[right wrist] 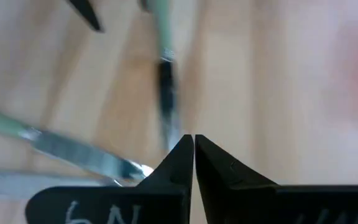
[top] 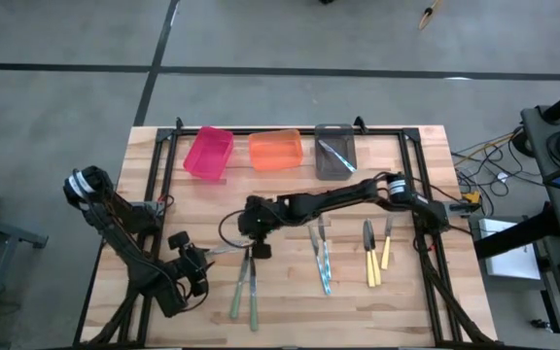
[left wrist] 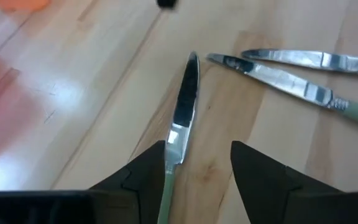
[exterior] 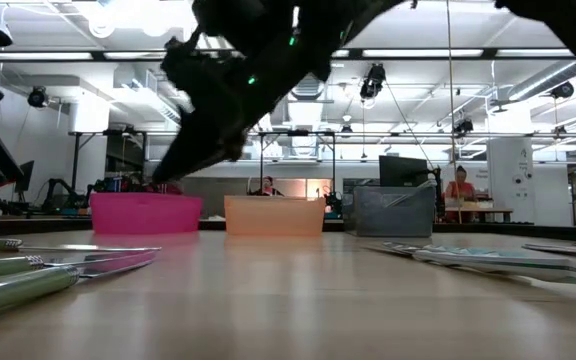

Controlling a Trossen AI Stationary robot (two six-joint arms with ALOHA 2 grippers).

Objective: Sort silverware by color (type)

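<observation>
Green-handled knife [left wrist: 180, 124] lying between spread fingers of left pincer [left wrist: 197, 177], released, right pincer [right wrist: 193, 155] clenched, empty.

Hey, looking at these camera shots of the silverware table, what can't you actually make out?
- Grey bin: high view shows one utensil inside; too small to tell its type.
- Green-handled knife between the left gripper fingers: handle cut off by the left wrist picture's bottom edge.
- Right gripper: right wrist view is blurred, so the utensils beyond it cannot be identified.
- Low view: the dark arm hides part of the room.

Bright overhead ceiling lights, glare on table [left wrist: 73, 87], right wrist view blurred
</observation>
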